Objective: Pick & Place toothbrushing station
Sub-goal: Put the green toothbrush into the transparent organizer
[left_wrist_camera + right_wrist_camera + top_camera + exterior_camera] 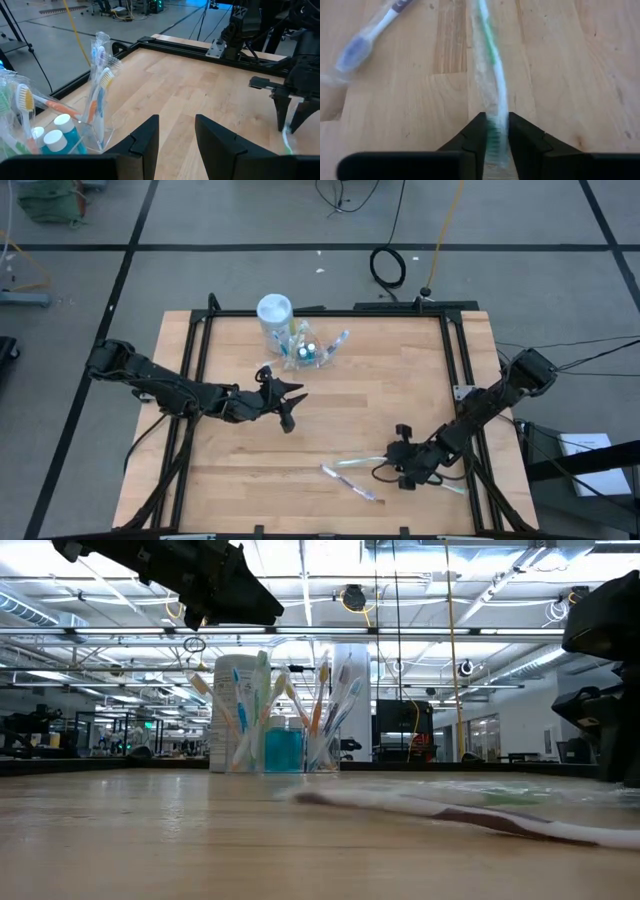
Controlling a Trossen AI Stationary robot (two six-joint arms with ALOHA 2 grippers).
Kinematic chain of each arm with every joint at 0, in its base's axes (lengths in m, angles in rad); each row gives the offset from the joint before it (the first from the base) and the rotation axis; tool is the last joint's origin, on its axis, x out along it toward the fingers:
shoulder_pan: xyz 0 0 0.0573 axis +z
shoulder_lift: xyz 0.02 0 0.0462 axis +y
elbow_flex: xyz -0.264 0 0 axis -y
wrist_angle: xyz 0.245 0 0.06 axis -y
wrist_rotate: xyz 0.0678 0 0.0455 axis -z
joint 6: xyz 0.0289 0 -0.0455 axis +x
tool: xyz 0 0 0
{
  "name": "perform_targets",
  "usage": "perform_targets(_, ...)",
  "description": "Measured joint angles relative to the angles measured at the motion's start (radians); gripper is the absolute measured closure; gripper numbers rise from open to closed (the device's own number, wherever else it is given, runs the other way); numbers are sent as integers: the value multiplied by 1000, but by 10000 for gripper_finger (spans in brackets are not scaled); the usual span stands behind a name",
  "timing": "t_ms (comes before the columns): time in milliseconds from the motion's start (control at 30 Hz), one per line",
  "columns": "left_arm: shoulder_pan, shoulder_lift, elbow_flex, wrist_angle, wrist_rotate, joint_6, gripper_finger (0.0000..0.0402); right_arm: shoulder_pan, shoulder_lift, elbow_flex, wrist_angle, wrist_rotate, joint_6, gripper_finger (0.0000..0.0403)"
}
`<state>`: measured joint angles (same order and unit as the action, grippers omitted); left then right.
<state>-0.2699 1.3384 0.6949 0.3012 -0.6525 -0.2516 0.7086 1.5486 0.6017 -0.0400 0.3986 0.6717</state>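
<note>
A green-and-white toothbrush [492, 55] in a clear wrapper lies flat on the wooden table near its front right, with my right gripper [495, 125] shut on it [393, 463]. A second wrapped toothbrush [350, 482], purple and white, lies just left of it. The clear holder [308, 350] stands at the far middle of the table, with several toothbrushes and white-capped bottles of blue liquid upright in it. My left gripper [288, 404] hovers open above the table, in front of the holder, with nothing between its fingers [175, 125]. My right gripper pinches the green toothbrush's bristled head between its two fingers [476, 134], one on each long side. The fingers slant down from the table's right and straddle the brush, which runs on away from them. The brush lies on the table along its length.
A white cylinder [274, 313] stands beside the holder at the far edge. A black frame [190, 370] runs around the table. A pale strip [455, 488] lies by the right arm. Bare wood [400, 390] stretches between the holder and the loose brushes.
</note>
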Motion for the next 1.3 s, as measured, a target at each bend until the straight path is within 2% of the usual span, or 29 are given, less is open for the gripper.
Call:
perform_targets(200,1,0,0,2,0,2,268,-47,-2,-3,81,9,-116,381)
perform_targets(400,1,0,0,18,10,4,268,-138,-8,14,89,99,-289,376)
perform_targets(533,6,0,0,43,58,4,268,-217,-8,40,91,159,-539,366)
perform_targets(733,29,5,0,76,125,-38,268,-317,-9,82,184,156,-1032,375)
perform_targets(867,43,66,1,146,147,-57,268,-366,-9,96,306,201,-1327,377)
perform_targets(1000,61,164,1,260,242,-37,268,-405,-9,96,364,258,-1516,370)
perform_targets(1167,95,260,54,287,318,-58,268,-408,-9,96,352,255,-1601,373)
perform_targets(1300,106,356,155,188,417,-68,268,-389,-9,96,368,255,-1653,378)
